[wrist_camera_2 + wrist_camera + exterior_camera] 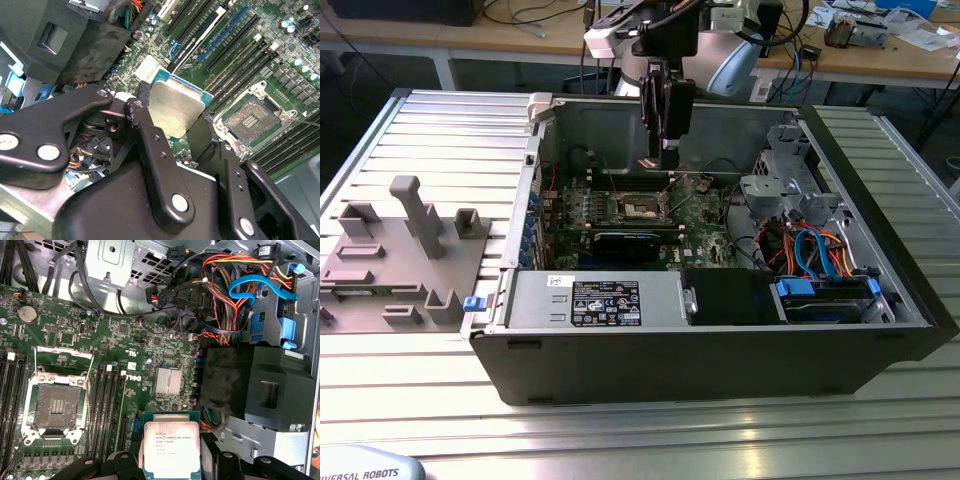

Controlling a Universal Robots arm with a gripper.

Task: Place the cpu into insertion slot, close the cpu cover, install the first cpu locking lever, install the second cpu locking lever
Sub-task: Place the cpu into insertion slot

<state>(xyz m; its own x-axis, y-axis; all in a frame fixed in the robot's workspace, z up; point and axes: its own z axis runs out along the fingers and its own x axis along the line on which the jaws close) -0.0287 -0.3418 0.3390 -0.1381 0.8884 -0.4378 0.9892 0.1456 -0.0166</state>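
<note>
Presently: cpu [171,447] clamped edgewise in the claw [172,110], above the board [165,340].
Insertion slot [59,407] open, off to one side; cpu best squared to it and lowered flat.

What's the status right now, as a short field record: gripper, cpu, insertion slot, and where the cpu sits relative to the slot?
gripper: gripper shut on the cpu, gripping two opposite edges
cpu: silvery face toward both wrist cameras, held clear of the board
insertion slot: insertion slot empty, contact field uncovered
cpu vs slot: apart; the cpu is off to one side of the slot, not over it
setting: green circuit board inside the open computer case
</note>
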